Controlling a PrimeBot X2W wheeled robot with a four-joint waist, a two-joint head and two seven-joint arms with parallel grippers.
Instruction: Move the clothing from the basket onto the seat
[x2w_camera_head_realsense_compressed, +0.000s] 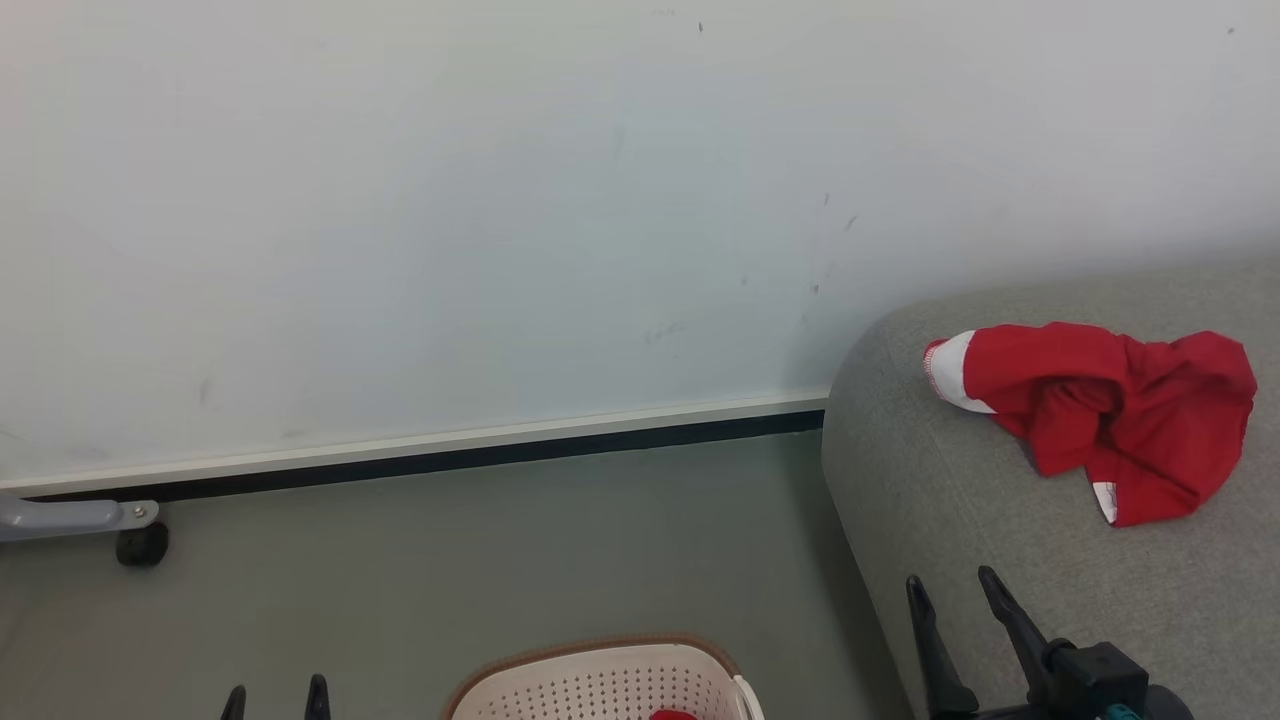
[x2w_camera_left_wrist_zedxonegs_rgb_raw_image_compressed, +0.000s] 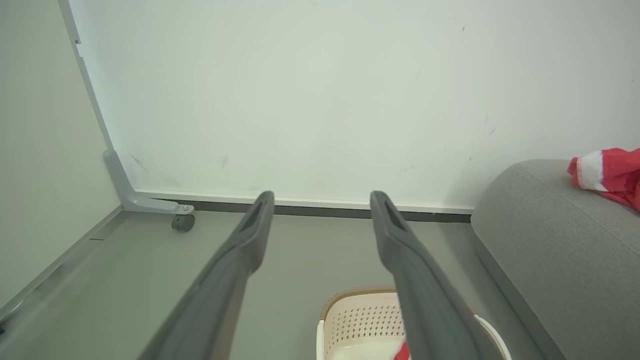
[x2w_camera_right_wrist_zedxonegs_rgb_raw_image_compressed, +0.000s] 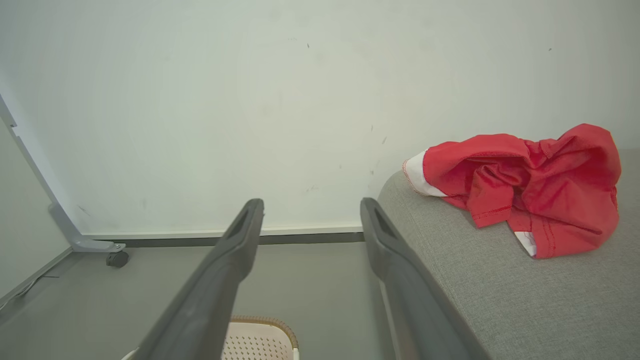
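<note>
A crumpled red garment (x2w_camera_head_realsense_compressed: 1110, 415) with a white red-stitched cuff lies on the grey sofa seat (x2w_camera_head_realsense_compressed: 1000, 520) at the right; the right wrist view has the same garment (x2w_camera_right_wrist_zedxonegs_rgb_raw_image_compressed: 530, 185) on the sofa (x2w_camera_right_wrist_zedxonegs_rgb_raw_image_compressed: 525, 300). The cream basket (x2w_camera_head_realsense_compressed: 600, 685) with its brown rim sits on the floor at the bottom centre, with a sliver of red cloth (x2w_camera_head_realsense_compressed: 672, 714) inside. My right gripper (x2w_camera_head_realsense_compressed: 955, 590) stands open over the sofa's near left edge, holding nothing. My left gripper (x2w_camera_head_realsense_compressed: 275, 695) pokes up at the bottom left, open and empty, left of the basket (x2w_camera_left_wrist_zedxonegs_rgb_raw_image_compressed: 360, 325).
A white wall with a dark baseboard (x2w_camera_head_realsense_compressed: 450, 455) runs behind the grey floor. A grey metal leg with a black caster wheel (x2w_camera_head_realsense_compressed: 140, 545) stands at the far left by the wall. Open floor lies between basket, wall and sofa.
</note>
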